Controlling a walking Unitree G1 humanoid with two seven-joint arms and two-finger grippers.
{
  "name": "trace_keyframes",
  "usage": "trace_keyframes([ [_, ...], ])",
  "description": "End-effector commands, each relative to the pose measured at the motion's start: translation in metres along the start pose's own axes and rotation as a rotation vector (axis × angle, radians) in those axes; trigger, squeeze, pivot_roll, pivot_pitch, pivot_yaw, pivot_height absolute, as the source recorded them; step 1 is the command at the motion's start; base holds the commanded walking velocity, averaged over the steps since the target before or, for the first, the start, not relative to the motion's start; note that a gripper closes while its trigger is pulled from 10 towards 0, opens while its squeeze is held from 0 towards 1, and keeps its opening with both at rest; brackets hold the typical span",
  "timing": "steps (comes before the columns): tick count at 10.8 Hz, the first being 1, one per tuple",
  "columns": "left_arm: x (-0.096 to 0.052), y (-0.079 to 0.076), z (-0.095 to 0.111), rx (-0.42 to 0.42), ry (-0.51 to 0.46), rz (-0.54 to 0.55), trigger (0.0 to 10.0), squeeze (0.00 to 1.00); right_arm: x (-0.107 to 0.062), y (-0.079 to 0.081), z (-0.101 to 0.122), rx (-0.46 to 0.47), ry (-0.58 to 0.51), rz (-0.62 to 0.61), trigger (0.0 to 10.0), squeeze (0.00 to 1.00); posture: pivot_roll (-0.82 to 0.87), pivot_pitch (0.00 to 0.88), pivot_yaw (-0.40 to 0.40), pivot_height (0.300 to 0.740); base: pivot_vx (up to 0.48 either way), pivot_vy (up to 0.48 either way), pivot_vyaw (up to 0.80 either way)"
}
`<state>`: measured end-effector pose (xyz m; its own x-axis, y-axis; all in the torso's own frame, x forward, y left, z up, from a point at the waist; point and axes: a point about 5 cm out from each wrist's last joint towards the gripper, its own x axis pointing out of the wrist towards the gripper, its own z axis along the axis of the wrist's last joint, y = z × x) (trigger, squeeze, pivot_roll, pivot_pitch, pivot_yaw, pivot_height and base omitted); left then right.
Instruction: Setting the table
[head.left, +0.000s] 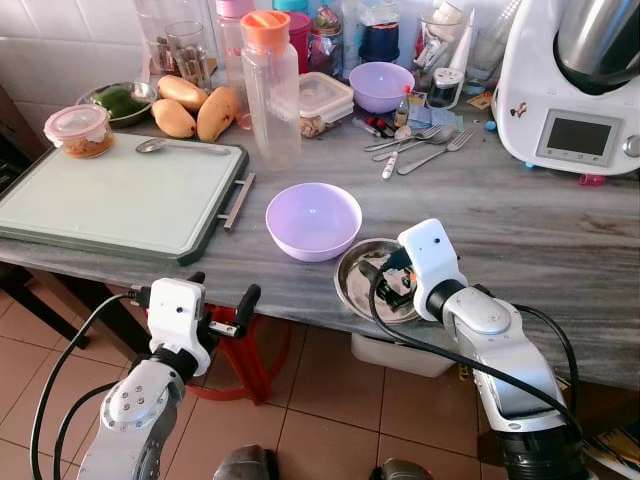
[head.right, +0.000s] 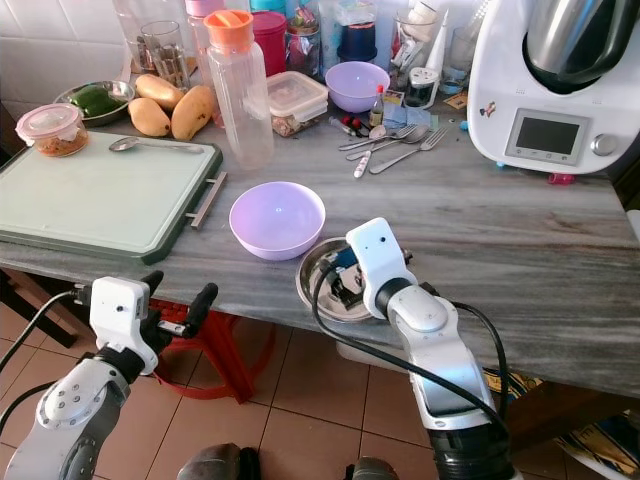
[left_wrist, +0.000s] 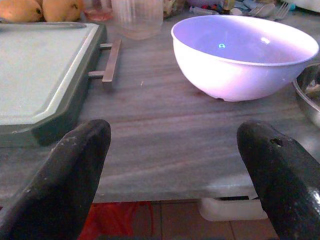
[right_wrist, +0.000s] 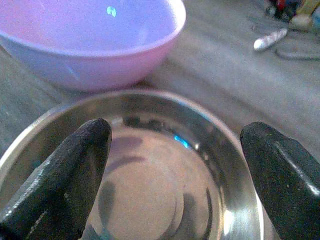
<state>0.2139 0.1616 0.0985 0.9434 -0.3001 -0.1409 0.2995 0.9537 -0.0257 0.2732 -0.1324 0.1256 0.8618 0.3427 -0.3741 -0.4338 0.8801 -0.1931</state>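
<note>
Right wrist view: right gripper (right_wrist: 175, 175), fingers apart, hovers over the steel bowl (head.left: 372, 282) at the tabletop's near edge; straddle its rim squarely.

On the bench (head.left: 560, 230) there are two purple bowls, one near the front edge (head.left: 313, 220) and one at the back (head.left: 380, 86). One steel bowl (head.left: 372, 282) sits at the edge and another steel dish (head.left: 118, 103) holds something green. Three mangoes (head.left: 195, 108) lie together. There is one cutting board (head.left: 115, 198), one spoon (head.left: 180, 146) on it, one clear bottle with an orange cap (head.left: 272, 88), two lidded food tubs (head.left: 80, 129) (head.left: 322, 102), one kitchen machine (head.left: 570, 85), and a small pile of cutlery (head.left: 420, 143), too tangled to count.
</note>
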Motion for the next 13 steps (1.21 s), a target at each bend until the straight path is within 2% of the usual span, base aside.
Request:
trace_keyframes([
  [1,-0.001,-0.001,0.002,0.013,0.002,-0.002,10.0,0.00,0.001,-0.001,-0.006,0.014,0.032,-0.008,10.0,1.00,-0.02,0.000,0.038,0.740,0.000,0.000,0.00],
  [4,0.000,0.000,0.003,0.014,0.003,-0.007,10.0,0.00,0.007,-0.001,-0.017,0.030,0.063,0.005,10.0,1.00,-0.02,0.000,0.048,0.740,0.000,0.000,0.00],
  [7,-0.001,0.000,0.004,0.018,0.008,-0.009,10.0,0.00,0.020,-0.010,-0.025,0.018,0.080,-0.007,10.0,1.00,-0.01,0.000,0.050,0.740,0.000,0.000,0.00],
  [10,-0.003,0.002,0.004,0.020,0.014,-0.002,10.0,0.00,0.030,-0.021,-0.019,0.005,0.057,-0.032,10.0,0.99,0.00,0.006,0.048,0.740,0.000,0.000,0.00],
  [12,-0.002,0.001,0.004,0.019,0.017,-0.003,10.0,0.00,0.033,-0.022,-0.022,0.019,0.051,-0.029,10.0,1.00,0.00,0.005,0.052,0.740,0.000,0.000,0.00],
  [13,-0.001,0.001,0.004,0.021,0.019,-0.008,10.0,0.00,0.037,-0.017,-0.020,0.035,0.041,-0.001,10.0,1.00,0.00,0.002,0.058,0.740,0.000,0.000,0.00],
])
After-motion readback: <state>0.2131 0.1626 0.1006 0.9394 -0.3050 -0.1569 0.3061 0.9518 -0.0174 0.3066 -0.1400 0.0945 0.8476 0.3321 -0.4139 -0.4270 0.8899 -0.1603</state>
